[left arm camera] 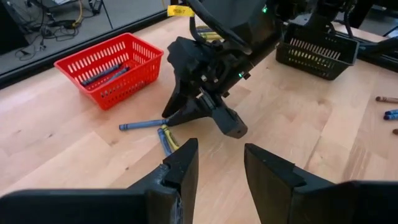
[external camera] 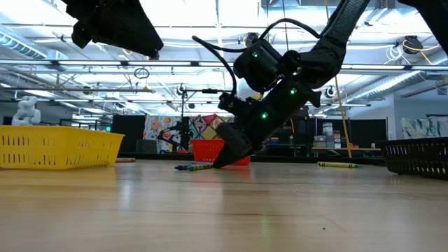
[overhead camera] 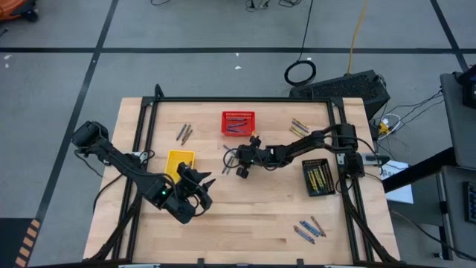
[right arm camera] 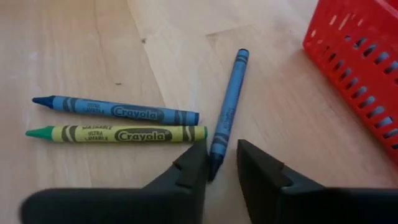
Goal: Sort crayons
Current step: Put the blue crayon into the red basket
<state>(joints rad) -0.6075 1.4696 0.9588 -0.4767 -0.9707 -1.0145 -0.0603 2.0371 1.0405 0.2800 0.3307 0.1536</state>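
The right tool is down at the table near the red basket, its fingers narrow around the tip of a blue crayon lying flat. Just beside it lie another blue crayon and a green one. The left tool hovers nearby, partly open and empty.
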